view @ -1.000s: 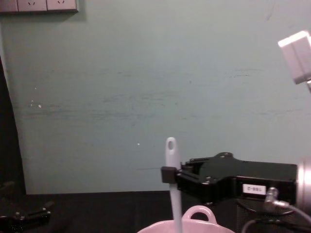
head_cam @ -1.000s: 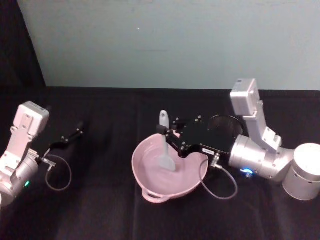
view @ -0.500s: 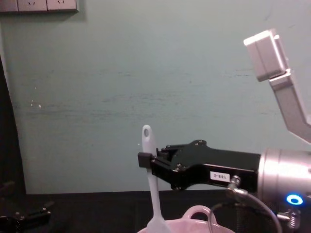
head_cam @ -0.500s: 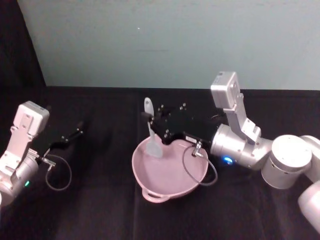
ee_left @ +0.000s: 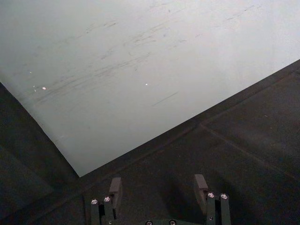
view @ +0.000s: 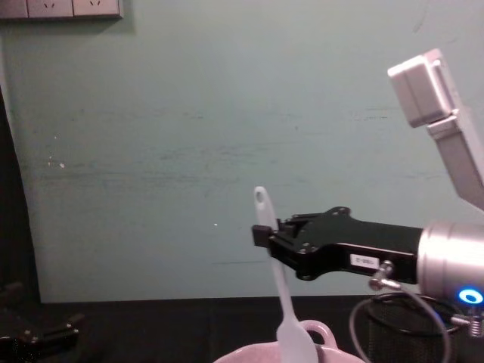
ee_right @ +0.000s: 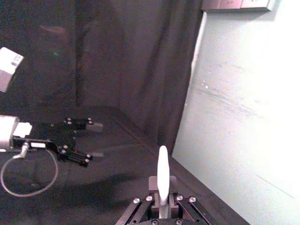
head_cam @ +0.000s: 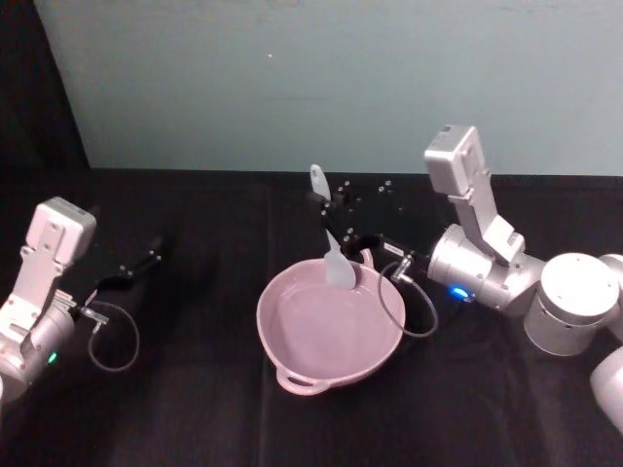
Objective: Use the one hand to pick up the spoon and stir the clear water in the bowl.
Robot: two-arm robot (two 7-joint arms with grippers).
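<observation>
The spoon is hanging tilted over the far side of the bowl. The right pincer is pinching it high on the handle, and its head is sitting at the far rim. Whether the head is touching the water cannot be told.

Far to the left, the left pincer is hovering idle low over the black table, its fingers spread with nothing between them. In the middle, the bowl is standing on the table: round, pale pink and smooth, with a small loop on its near rim. Above it, the spoon is showing as thin white plastic, with a long slim handle, an oval hole at the tip and a wider, flat, pale head. To the right, the right pincer is clenching that handle, and a thin grey cable from its wrist is drooping over the bowl's right rim.

Judging from this, the head is riding close enough to the rim to knock it on a sweep, which could shove the bowl or slop water. The slick handle could also pivot in so narrow a grip, and the cable could snag the rim.
</observation>
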